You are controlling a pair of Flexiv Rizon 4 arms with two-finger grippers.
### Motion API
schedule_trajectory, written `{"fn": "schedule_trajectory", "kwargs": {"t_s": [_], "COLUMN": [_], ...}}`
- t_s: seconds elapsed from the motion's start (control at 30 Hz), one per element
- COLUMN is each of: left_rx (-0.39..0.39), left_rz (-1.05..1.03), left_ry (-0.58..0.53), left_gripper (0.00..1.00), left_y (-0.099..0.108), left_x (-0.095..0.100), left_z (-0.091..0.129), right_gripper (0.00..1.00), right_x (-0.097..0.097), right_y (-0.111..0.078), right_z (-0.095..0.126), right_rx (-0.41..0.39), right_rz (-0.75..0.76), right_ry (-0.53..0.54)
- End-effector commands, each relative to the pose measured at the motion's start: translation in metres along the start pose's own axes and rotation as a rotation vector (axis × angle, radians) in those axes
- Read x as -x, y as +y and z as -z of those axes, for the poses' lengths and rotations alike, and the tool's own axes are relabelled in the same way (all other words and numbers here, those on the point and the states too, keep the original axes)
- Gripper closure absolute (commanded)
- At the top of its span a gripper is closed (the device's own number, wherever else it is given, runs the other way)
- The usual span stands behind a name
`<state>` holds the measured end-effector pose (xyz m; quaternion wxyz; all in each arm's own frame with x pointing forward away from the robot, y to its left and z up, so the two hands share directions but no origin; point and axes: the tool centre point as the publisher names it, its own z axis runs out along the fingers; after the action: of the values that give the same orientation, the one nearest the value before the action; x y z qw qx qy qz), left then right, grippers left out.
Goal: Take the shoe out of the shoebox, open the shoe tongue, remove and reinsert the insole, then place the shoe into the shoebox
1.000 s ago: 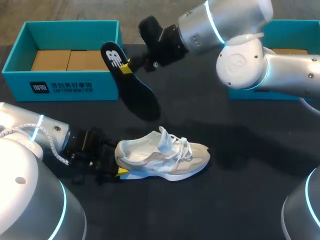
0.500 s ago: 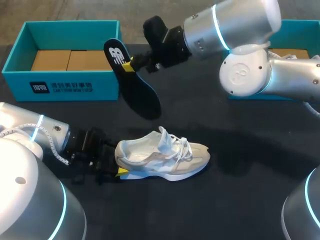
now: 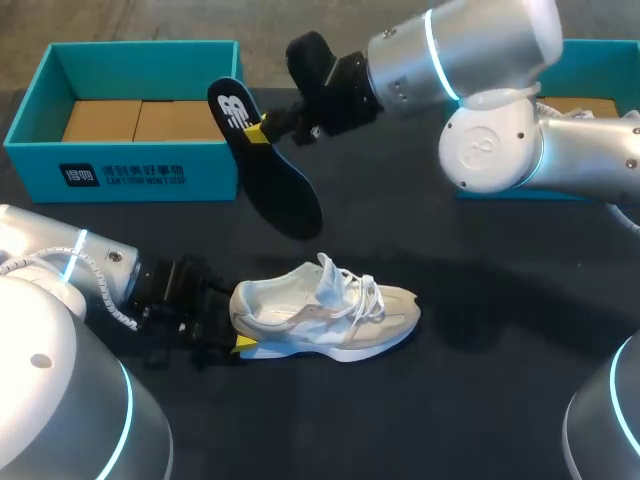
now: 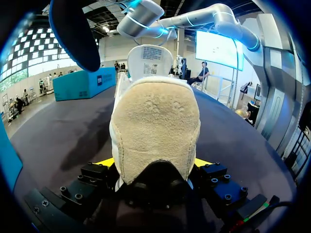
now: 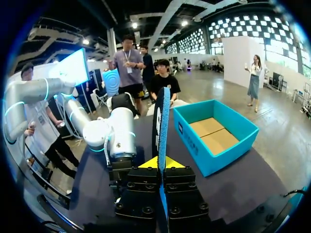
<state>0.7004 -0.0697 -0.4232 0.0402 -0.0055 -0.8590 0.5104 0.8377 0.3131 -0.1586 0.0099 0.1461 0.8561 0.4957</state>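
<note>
A cream sneaker lies on its sole on the black table, toe to the right, tongue pulled up. My left gripper holds its heel; in the left wrist view the suede heel fills the gap between the two yellow fingertips. Above and behind the shoe, my right gripper is shut on the dark insole, which hangs tilted in the air, heel end up. Seen from the right wrist, the insole stands edge-on between the shut fingers of my right gripper. It also shows above the shoe in the left wrist view.
A teal shoebox with brown card inside stands at the back left, seen also beside the insole. A second teal box sits at the back right, mostly behind my right arm.
My right arm shifted slightly to the right with the insole a second ago, then held still. The left arm and the shoe have not moved.
</note>
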Motion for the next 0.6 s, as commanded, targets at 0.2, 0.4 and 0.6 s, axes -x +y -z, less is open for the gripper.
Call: {"fn": "schedule_trajectory", "kwargs": {"t_s": [0.2, 0.4, 0.6], "left_rx": [0.003, 0.003, 0.003], "left_rz": [0.000, 0.000, 0.000], "left_ry": [0.000, 0.000, 0.000], "left_gripper": [1.00, 1.00, 1.00], "left_y": [0.002, 0.002, 0.002], "left_x": [0.001, 0.001, 0.001], "left_z": [-0.003, -0.003, -0.003], "right_gripper": [1.00, 1.00, 1.00], "right_x": [-0.002, -0.007, -0.012], "right_y": [0.005, 0.025, 0.040], "right_z": [0.004, 0.019, 0.038], "right_rx": [0.014, 0.036, 0.055], "right_rz": [-0.017, -0.095, -0.182], "right_ry": [0.021, 0.079, 0.141]}}
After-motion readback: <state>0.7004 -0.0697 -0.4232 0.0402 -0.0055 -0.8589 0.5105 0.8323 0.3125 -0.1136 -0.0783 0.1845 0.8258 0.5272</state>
